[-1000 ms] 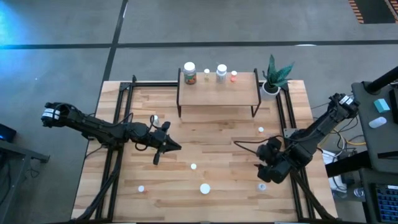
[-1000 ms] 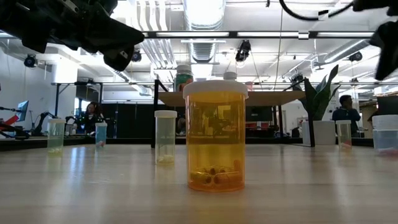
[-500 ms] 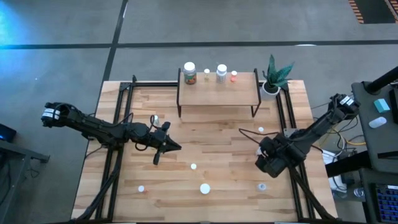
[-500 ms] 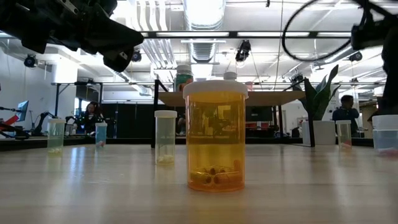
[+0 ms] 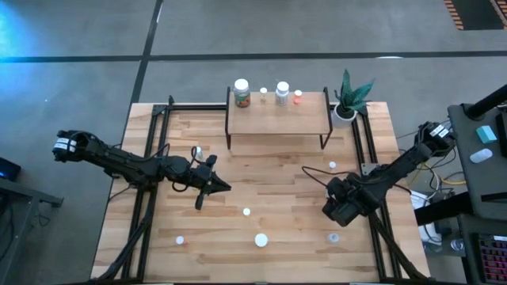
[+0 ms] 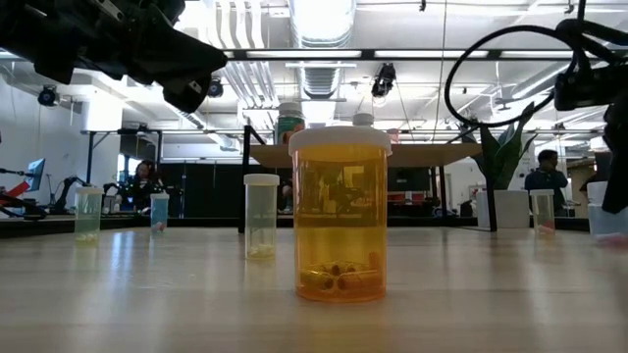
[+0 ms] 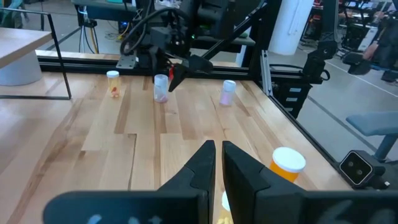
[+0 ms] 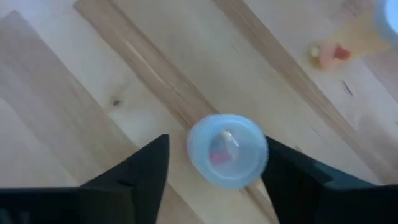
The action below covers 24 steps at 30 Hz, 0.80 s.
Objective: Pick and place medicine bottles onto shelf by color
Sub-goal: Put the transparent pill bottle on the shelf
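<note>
Right wrist view: a small clear vial (image 8: 227, 150), white-capped with something pink inside, is framed from straight above between the spread fingers of the right gripper (image 8: 211, 177), which holds nothing. The vial stands upright on the plank table (image 8: 93, 81), apart from both fingers. The step in hand is judged to be the pick of this vial; what is called for next is a straight descent, a closing on the body below the cap, and a carry to the shelf (image 5: 277, 112) at the table's far edge. Four bottles are already stood along the shelf's back edge. In the high view the right gripper (image 5: 339, 207) is seen above the table's near right part. The left gripper (image 5: 212, 186), fingers nearly together and empty, is held mid-table on the left.
</note>
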Tool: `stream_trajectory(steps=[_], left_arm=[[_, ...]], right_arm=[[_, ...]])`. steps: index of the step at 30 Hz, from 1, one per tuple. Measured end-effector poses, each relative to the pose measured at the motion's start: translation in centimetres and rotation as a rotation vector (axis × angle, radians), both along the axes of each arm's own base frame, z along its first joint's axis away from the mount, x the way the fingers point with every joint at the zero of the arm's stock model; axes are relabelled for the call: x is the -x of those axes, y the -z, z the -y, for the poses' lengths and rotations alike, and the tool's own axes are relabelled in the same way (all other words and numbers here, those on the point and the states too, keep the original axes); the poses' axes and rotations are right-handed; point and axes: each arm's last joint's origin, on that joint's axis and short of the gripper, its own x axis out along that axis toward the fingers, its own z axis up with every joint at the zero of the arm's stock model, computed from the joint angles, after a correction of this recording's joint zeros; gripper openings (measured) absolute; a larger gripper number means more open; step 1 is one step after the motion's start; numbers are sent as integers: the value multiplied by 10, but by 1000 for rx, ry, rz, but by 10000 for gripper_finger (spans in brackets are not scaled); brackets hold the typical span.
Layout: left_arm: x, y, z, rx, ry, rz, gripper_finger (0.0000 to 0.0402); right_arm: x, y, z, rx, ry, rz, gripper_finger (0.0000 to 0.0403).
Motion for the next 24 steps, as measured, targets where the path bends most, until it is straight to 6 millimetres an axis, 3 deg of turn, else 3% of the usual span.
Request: stream_trajectory(steps=[7,11,15,19,24], left_arm=[[0,0,0,1,0,0,11],[0,0,0,1,0,0,11],[0,0,0,1,0,2,11],[0,-1,0,3,0,12,11],[0,-2,0,5,1,20,11]], right_arm=[[-11,-17,-6,-16,-85,36,131],[-30,-45,-10,-22,-174,93,128],[-58,-89,0,7,-255,174,144],[-88,-145,38,91,-290,246,144],[-105,-199,122,225,-203,220,144]])
